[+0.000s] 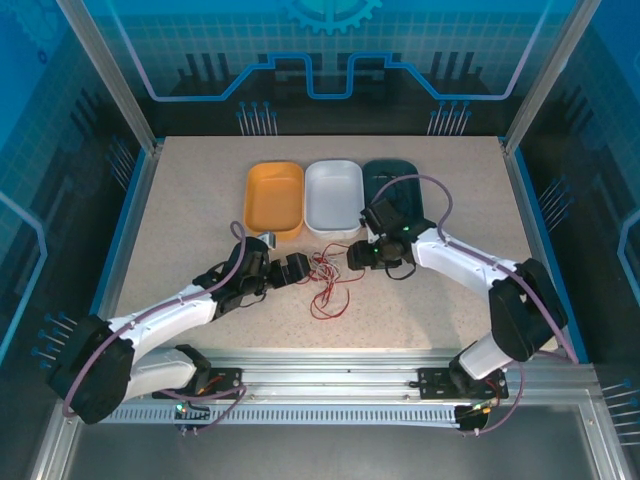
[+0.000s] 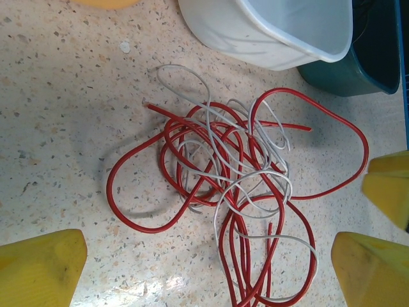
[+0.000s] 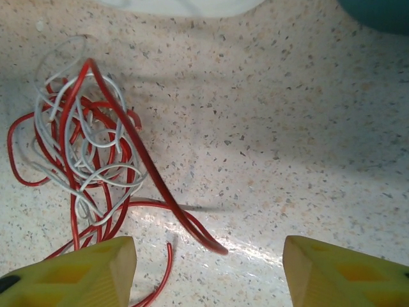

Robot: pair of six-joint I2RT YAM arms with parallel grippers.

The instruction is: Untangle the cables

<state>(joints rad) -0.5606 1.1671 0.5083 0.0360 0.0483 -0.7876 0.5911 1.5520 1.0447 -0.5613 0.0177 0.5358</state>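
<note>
Cables [image 1: 325, 278]: red and whitish, one knot, none separated | left gripper [image 1: 300, 268], 9 o'clock: spread, empty | right gripper [image 1: 352, 256], 2 o'clock: spread, empty

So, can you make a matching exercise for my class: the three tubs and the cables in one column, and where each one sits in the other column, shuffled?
Column A
1. orange tub
2. white tub
3. dark teal tub
4. cables

Column B
a. middle of the row of tubs
b. loose on the table, in front of the tubs
c. left end of the row
d. right end of the row

Pairs: 1-c, 2-a, 3-d, 4-b
</note>
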